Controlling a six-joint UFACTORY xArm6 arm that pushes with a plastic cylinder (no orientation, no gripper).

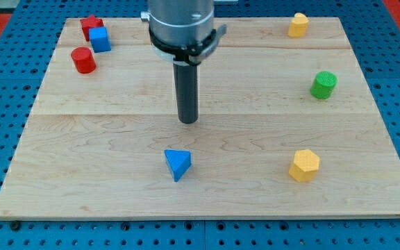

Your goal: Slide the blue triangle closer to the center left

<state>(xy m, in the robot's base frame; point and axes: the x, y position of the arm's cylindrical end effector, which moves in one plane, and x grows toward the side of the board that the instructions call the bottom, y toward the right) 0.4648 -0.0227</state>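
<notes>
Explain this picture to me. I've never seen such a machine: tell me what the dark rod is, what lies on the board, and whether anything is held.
There is one picture, from a single camera looking down at a wooden board. The grey cylinder with the dark rod is the end of a robot arm. It has no grasping tool; my tip only pushes blocks, so nothing is held. It stands just above the blue triangle in the view, apart from it. Top left lie a red block, a blue cube and a red cylinder. On the right lie a yellow block, a green cylinder and a yellow hexagon.
</notes>
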